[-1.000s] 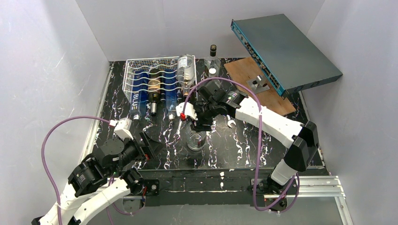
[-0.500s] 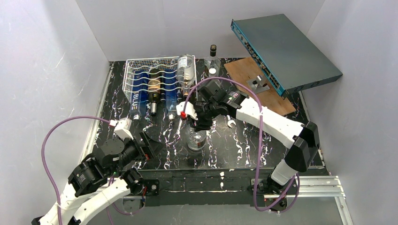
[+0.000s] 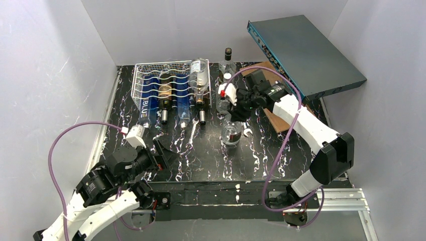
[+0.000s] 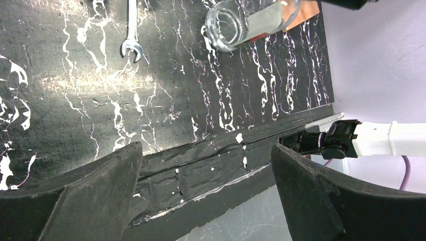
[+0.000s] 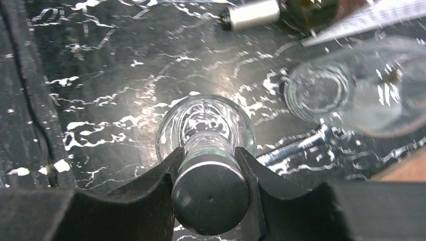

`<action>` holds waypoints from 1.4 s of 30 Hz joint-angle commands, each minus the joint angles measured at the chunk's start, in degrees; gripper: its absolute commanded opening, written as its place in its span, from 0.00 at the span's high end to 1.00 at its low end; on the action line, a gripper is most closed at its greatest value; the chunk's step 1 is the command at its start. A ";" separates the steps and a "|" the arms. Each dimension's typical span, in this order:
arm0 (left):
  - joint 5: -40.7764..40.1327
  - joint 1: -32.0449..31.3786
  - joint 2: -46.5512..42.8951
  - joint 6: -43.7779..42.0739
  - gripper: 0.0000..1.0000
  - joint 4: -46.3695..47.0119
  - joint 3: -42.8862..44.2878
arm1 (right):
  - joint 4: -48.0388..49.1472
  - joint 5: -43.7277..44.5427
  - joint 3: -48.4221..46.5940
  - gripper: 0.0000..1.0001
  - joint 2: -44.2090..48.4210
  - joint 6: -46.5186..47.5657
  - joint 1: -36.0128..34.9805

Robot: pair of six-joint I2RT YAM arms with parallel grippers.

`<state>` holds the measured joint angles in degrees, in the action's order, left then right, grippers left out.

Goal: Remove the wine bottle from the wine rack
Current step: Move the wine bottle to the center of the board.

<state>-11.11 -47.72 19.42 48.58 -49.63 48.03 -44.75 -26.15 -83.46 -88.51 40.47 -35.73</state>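
Observation:
The wine rack (image 3: 150,75), a silver-white wire basket, lies at the back left with several bottles in it: blue ones (image 3: 145,100), a dark one (image 3: 164,98) and a clear one (image 3: 199,80). My right gripper (image 3: 238,106) (image 5: 208,153) is shut on the neck of a clear glass wine bottle (image 3: 231,134) (image 5: 206,120) with a dark cap. It holds the bottle upright over the black table, right of the rack. My left gripper (image 3: 161,155) (image 4: 206,149) stands open with nothing in it near the table's front left edge; the held bottle (image 4: 241,22) shows at the top of its view.
A dark-capped bottle (image 3: 227,63) stands at the back, and another clear bottle (image 3: 223,103) (image 5: 351,85) sits close to my right gripper. Wrenches (image 3: 193,133) (image 3: 247,132) (image 4: 131,30) lie on the table. A wooden board (image 3: 289,108) and a tilted teal box (image 3: 306,50) fill the back right.
My right gripper closed on the bottle's neck and carried the bottle to the right and toward the back. The left arm shifted only slightly.

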 commanded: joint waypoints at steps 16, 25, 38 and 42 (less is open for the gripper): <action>0.79 0.21 1.58 0.86 0.01 0.70 -0.31 | 13.58 12.33 -2.42 0.99 -0.73 -5.01 7.77; 0.76 0.26 0.84 0.97 0.01 0.76 -0.50 | 15.41 18.19 -3.73 0.99 -3.33 -5.82 8.47; 0.90 0.26 1.39 0.82 0.01 0.72 -0.15 | 15.10 20.05 -4.52 0.70 -4.34 -6.31 8.93; 1.00 0.25 1.62 0.81 0.01 0.82 -0.05 | 15.05 19.67 -4.81 0.54 -4.39 -6.43 8.92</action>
<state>-9.93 -47.72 20.43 49.50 -49.30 48.03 -33.67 -13.41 -85.36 -92.38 31.24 -28.36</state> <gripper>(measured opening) 0.992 0.466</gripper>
